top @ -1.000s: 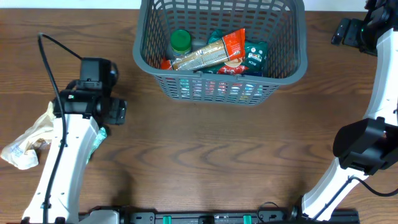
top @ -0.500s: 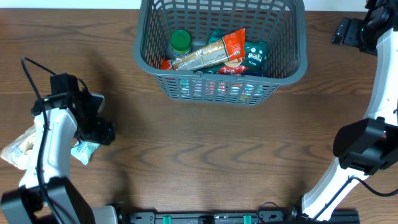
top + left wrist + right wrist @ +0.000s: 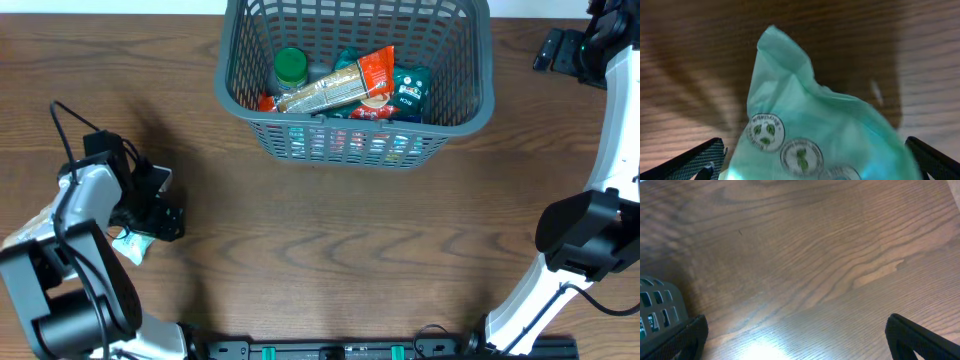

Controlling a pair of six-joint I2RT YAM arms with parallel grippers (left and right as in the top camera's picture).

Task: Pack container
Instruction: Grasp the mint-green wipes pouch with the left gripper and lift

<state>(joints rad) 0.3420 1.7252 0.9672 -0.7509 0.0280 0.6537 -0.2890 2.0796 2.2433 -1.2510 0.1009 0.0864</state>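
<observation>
At the bench's [image 3: 330,240] left side, the left tool [image 3: 816,159] stands wide open, its fingers either side of a teal packet [image 3: 805,115] (contact cannot be told); the right tool [image 3: 800,339] gapes over the bench, holding nothing; only the overhead shows the container [image 3: 340,143] whole, at the far middle, food packets inside.

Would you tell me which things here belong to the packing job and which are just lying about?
Job: grey basket; teal packet outside it; green-lidded jar inside.
Lying about: wooden table; beige bag, perhaps, half hidden.
</observation>
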